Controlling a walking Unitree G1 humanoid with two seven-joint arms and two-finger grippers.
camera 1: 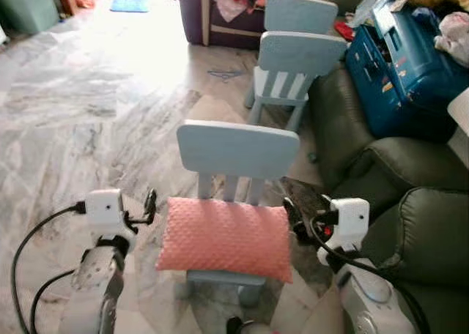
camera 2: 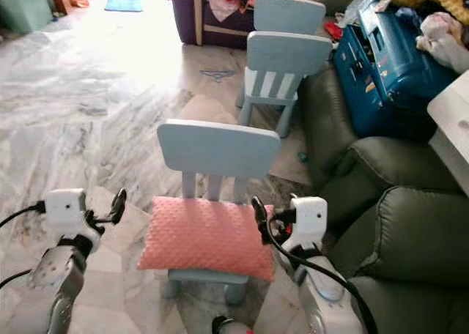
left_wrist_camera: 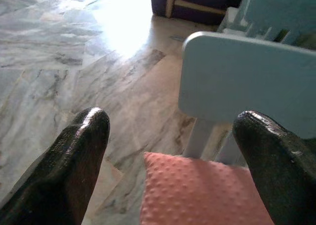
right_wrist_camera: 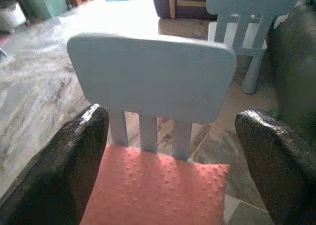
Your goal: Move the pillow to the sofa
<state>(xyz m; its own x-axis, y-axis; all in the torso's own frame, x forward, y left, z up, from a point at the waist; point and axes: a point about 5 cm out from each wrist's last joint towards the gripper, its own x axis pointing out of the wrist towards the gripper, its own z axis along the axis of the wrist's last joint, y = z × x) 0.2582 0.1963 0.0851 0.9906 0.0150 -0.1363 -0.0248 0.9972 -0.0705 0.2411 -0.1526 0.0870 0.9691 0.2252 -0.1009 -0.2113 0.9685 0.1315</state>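
Observation:
A salmon-pink dotted pillow [camera 1: 226, 239] lies flat on the seat of a small light-blue chair [camera 1: 238, 149] right in front of me. My left gripper [camera 1: 149, 204] hovers open just off the pillow's left edge. At the pillow's right edge my right gripper [camera 1: 290, 213] is open too. Neither one touches the pillow. The wrist views look between wide-apart black fingers [left_wrist_camera: 74, 161] onto the pillow [right_wrist_camera: 153, 195] and the chair back [right_wrist_camera: 153, 77]. A dark green sofa [camera 1: 410, 202] stands close on the right.
Two more light-blue chairs [camera 1: 293, 63] stand behind the first. A blue case [camera 1: 396, 63] and clothes lie on the sofa's far end. A purple armchair [camera 1: 212, 12] is at the back. Marble floor [camera 1: 80, 114] stretches open to the left.

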